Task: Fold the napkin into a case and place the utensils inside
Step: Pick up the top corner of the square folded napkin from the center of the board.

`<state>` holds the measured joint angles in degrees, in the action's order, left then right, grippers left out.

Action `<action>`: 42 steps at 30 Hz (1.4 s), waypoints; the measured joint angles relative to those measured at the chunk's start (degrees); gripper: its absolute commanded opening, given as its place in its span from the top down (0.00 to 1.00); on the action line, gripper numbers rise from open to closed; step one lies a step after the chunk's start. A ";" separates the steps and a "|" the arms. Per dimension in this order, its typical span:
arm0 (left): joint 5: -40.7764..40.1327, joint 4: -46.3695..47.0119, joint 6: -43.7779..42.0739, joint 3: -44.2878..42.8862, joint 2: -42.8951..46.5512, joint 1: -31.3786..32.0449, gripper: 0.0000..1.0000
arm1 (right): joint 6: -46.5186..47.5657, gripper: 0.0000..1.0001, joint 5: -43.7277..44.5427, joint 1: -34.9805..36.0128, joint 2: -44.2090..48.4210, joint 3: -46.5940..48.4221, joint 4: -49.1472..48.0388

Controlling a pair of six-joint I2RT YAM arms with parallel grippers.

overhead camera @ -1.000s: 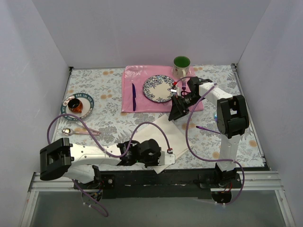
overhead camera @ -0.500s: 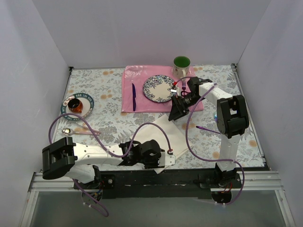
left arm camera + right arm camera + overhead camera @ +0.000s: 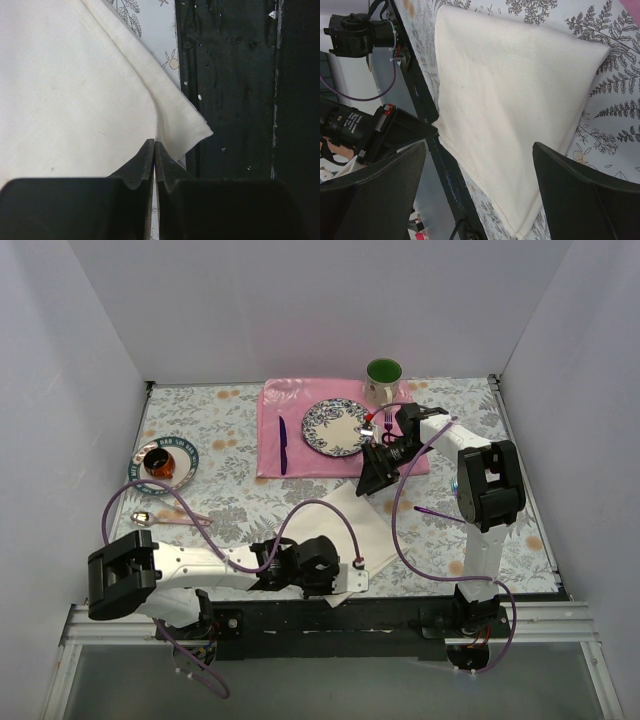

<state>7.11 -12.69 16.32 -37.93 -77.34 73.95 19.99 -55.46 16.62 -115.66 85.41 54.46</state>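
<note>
Two white-shelled robot arms, the left arm (image 3: pixel 190 568) and the right arm (image 3: pixel 478 540), carry boxy black joint housings at shoulder and elbow. A thin purple cable (image 3: pixel 395 520) loops loosely along each arm. The wrists end in blocky black hardware. The left gripper (image 3: pixel 154 150) has matte black wedge-shaped fingers (image 3: pixel 65 205) tapering to thin, slightly curved tips.

From above, the left gripper (image 3: pixel 345 578) covers the near corner of the napkin (image 3: pixel 345 522). In the left wrist view the cloth runs past the top and left edges, and I cannot tell if the tips pinch it.
</note>
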 measured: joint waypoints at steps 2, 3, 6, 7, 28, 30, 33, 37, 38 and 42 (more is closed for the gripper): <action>0.28 -0.39 0.00 0.00 0.57 -0.31 1.00 | 0.20 0.03 0.00 -0.09 -0.02 0.00 0.22; 0.48 -0.52 0.00 0.00 1.07 -0.55 1.00 | 0.31 0.03 0.00 -0.15 -0.02 0.00 0.42; 0.74 -0.81 -0.07 -0.42 1.90 -1.86 1.00 | 0.46 0.03 -0.02 -0.66 -0.09 0.09 1.03; 0.90 -0.81 -0.13 -0.81 1.90 -2.60 1.00 | 0.57 0.03 -0.02 -0.87 -0.17 0.17 1.14; 2.84 -1.38 -0.74 -5.55 4.57 -7.89 0.35 | 1.20 0.03 -1.29 -3.17 -0.35 0.17 1.16; 0.85 -1.22 2.97 -5.73 5.66 -1.55 0.34 | 1.16 0.02 -1.29 -3.17 -0.35 0.13 1.05; -3.69 -1.55 7.26 -5.73 3.15 2.36 0.32 | 1.01 0.02 -1.27 -3.17 -0.35 0.07 1.03; -10.75 -3.06 11.76 -5.68 -2.29 4.98 0.20 | 0.98 0.02 -1.25 -3.15 -0.35 0.04 1.03; -12.61 -3.41 12.59 -5.68 -3.02 5.77 0.20 | 0.98 0.02 -1.22 -3.15 -0.35 0.04 1.03; -16.90 -3.65 14.93 -5.55 -4.26 8.33 0.29 | 0.98 0.02 -1.22 -3.15 -0.35 -0.04 1.03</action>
<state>-9.78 -16.34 31.24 -43.48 -81.60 82.28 20.97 -56.69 13.47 -116.01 85.36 55.48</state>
